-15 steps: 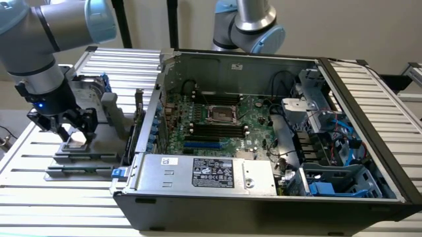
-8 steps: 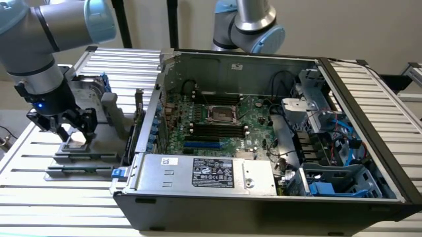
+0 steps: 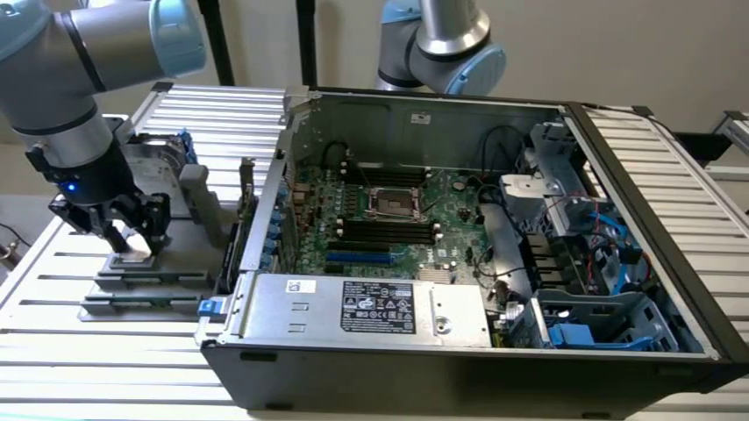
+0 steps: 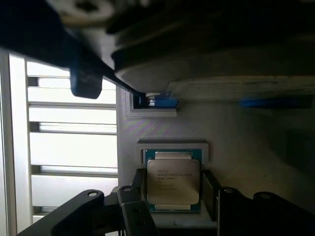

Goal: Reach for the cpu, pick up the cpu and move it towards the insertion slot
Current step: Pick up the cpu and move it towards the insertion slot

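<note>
The cpu [image 4: 173, 181] lies flat with its shiny silver top up, its far edge in the pale frame of a grey holder [image 4: 231, 142]. My gripper [image 4: 173, 194] is shut on it: the dark fingers [image 4: 138, 189] press both side edges. In the exterior view the gripper [image 3: 131, 248] stands low over the grey holder [image 3: 140, 282] on the exterior view's left, outside the computer case. The insertion slot [image 3: 390, 202] is a silver-framed square socket on the green board inside the open case, well to the right of the gripper.
The open computer case [image 3: 468, 351] has tall metal walls, a power supply [image 3: 363, 307] at the front and long black memory slots [image 3: 387, 232] below the socket. An upright silver drive with a blue-edged bracket [image 3: 164, 153] stands behind the holder. A second arm [image 3: 451, 44] hangs over the case's back.
</note>
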Tool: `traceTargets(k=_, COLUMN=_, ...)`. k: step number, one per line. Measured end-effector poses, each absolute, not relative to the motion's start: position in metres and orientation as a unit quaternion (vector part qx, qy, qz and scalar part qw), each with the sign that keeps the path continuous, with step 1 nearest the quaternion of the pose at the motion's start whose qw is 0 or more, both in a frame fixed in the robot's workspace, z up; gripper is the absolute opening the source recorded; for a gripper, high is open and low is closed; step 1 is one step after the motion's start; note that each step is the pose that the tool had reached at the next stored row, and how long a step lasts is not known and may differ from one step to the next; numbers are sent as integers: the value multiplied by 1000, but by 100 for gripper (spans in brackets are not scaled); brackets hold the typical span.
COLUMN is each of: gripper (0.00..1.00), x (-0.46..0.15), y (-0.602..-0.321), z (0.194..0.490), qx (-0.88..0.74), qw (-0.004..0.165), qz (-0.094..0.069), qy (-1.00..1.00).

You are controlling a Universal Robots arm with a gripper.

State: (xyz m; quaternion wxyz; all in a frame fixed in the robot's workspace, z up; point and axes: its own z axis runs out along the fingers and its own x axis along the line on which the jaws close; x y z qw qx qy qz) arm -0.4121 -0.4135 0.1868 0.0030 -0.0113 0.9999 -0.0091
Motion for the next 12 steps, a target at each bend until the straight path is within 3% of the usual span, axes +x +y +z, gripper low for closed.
traceTargets(k=12, gripper=54, x=-412, y=-414, z=196, qx=-11, qw=1, qz=-9, qy=1000)
